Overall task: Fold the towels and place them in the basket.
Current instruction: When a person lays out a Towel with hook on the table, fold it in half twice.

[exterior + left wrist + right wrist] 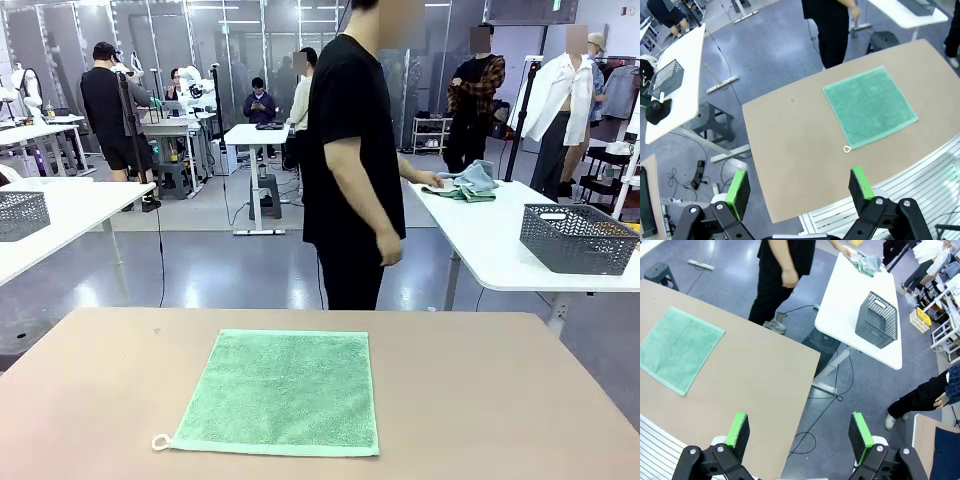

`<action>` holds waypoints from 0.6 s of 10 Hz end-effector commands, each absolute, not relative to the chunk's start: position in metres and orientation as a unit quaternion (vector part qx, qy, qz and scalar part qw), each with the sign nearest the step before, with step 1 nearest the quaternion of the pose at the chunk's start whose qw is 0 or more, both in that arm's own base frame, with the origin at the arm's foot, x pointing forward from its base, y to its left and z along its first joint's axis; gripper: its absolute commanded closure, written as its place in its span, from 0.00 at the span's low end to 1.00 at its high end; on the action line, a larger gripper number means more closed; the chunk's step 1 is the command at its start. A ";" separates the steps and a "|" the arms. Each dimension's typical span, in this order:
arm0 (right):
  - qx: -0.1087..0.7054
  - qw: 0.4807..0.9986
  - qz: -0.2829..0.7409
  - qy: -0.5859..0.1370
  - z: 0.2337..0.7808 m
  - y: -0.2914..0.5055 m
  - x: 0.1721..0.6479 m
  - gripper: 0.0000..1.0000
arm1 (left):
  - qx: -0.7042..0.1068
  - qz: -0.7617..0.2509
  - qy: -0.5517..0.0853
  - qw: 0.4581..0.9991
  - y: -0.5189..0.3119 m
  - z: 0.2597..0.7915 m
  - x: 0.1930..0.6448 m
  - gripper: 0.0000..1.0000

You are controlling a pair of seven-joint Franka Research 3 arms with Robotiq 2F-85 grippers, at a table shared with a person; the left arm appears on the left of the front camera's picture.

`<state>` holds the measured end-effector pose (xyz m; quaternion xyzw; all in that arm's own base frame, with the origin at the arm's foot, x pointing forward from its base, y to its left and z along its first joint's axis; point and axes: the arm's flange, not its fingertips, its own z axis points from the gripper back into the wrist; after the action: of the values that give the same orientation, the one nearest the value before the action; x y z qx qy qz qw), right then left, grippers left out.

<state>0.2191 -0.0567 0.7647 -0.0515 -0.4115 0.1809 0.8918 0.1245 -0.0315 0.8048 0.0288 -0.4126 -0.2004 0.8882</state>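
One towel (283, 392), flat, centred on worktop (500, 400), bare margin along every edge; left hand (799, 182), right hand (799, 427) open, empty.

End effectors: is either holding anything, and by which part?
Nothing held: left end effector and right end effector are both open and empty; the towel lies flat on the table, untouched.

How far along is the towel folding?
Nothing looks done yet: the towel lies flat, unfolded, on the table, and the basket stands on a side table. Nothing is in hand: the left end effector and right end effector are open and empty. A pile of cloths lies by the person's hand. All folding and placing is left.
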 end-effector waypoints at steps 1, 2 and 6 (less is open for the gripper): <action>-0.065 0.879 0.249 -0.401 0.750 -0.028 0.228 0.00 | 0.059 -0.253 -0.388 0.884 -0.036 0.794 0.117 0.00; -0.066 0.870 0.290 -0.393 0.737 -0.003 0.232 0.00 | 0.062 -0.286 -0.375 0.880 -0.040 0.781 0.118 0.00; -0.021 0.811 0.458 -0.363 0.669 0.105 0.222 0.00 | 0.081 -0.410 -0.303 0.856 -0.070 0.702 0.132 0.00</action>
<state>0.2250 0.0994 0.6813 -0.0441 -0.3505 0.4179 0.8370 0.1385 -0.0689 0.7179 0.0510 -0.3124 -0.3803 0.8690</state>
